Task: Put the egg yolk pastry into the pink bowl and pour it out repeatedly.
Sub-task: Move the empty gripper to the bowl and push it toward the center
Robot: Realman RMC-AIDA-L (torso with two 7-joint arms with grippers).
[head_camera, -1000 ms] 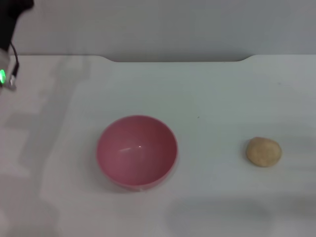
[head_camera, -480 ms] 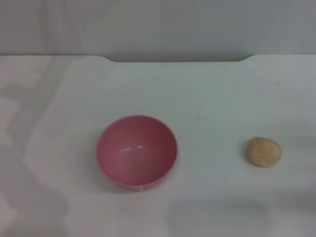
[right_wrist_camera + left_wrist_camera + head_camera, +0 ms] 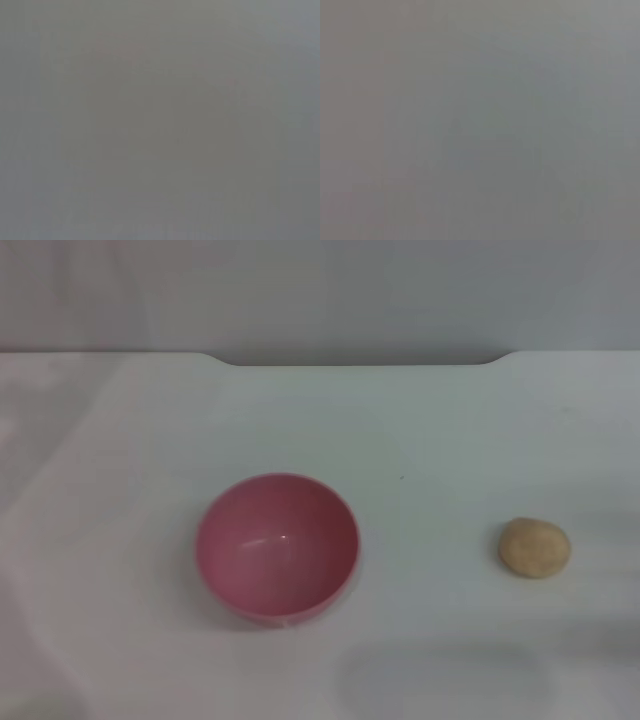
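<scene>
The pink bowl (image 3: 277, 546) stands upright and empty on the white table, left of centre in the head view. The egg yolk pastry (image 3: 535, 547) lies on the table to the right of the bowl, well apart from it. Neither gripper shows in the head view. Both wrist views show only plain grey, with no objects and no fingers.
The white table (image 3: 420, 440) ends at a far edge against a grey wall, with a shallow notch in the middle of that edge.
The left arm, seen at the far left edge one second ago, has moved out of the head view. The bowl and the pastry have not moved.
</scene>
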